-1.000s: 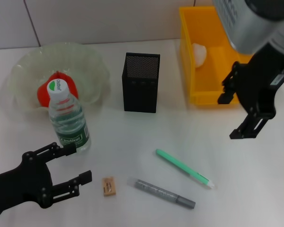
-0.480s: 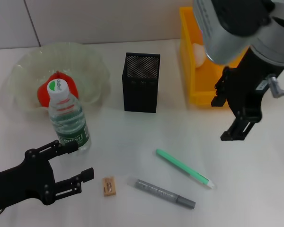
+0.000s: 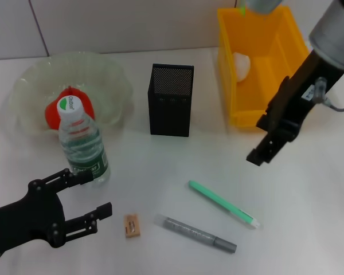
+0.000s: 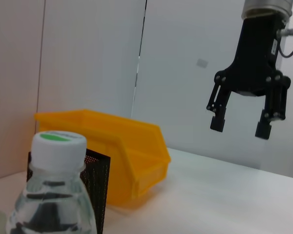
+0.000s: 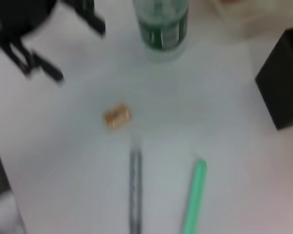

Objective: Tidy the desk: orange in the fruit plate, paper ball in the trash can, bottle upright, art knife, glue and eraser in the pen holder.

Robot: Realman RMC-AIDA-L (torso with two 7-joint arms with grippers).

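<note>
The tan eraser lay flat on the white desk, just beside the grey pen-like tool and near the green one. The left gripper hovered close by, jaws wide and empty. The right gripper hung above, jaws apart, empty.

Bright, even overhead light with soft shadows

The head view is sharp, the bottle casting a faint shadow on the white counter; the right wrist view is blurred throughout, the eraser smeared.
</note>
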